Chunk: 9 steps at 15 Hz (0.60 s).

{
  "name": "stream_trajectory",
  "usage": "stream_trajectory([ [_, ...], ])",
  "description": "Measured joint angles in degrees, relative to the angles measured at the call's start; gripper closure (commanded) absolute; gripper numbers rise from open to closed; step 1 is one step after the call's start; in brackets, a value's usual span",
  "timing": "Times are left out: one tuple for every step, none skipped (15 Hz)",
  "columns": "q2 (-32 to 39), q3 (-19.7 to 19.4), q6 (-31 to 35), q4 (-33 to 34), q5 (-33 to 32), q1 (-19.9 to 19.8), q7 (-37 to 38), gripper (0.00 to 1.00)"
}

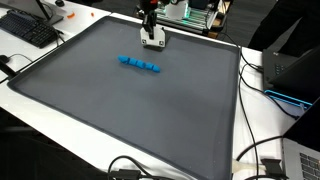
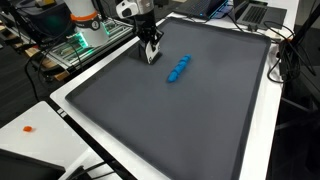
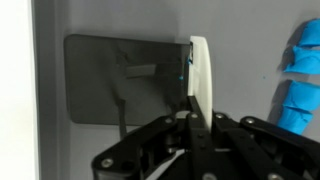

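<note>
the hand [image 1: 152, 41] is closed tight, its fingers together on a thin white thing, pointing down low over the dark grey mat [image 1: 120, 110] on the bench, near the mat's edge by the robot base. close by but apart lies the bright blue knobbly row of small pieces, flat, its long axis roughly along that edge.

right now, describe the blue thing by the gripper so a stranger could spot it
Find the big grey mat that fills most of the scene. Near the edge where the gripper hangs lies the blue row of small pieces. It is the only coloured thing on the mat.
</note>
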Motion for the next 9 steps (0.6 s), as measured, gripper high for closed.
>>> stream_trajectory([
  [0.3, 0.0, 0.4, 0.0, 0.0, 0.0, 0.0, 0.99],
  [0.5, 0.0, 1.0, 0.0, 0.0, 0.0, 0.0, 0.99],
  [0.7, 0.0, 1.5, 0.0, 0.1, 0.0, 0.0, 0.99],
  [0.9, 0.0, 2.0, 0.0, 0.1, 0.0, 0.0, 0.99],
  [1.1, 0.0, 2.4, 0.0, 0.1, 0.0, 0.0, 0.99],
  [1.2, 0.0, 2.8, 0.0, 0.1, 0.0, 0.0, 0.99],
  [1.3, 0.0, 3.0, 0.0, 0.2, 0.0, 0.0, 0.99],
  [1.3, 0.0, 3.0, 0.0, 0.4, 0.0, 0.0, 0.99],
  [1.4, 0.0, 3.0, 0.0, 0.7, 0.0, 0.0, 0.99],
])
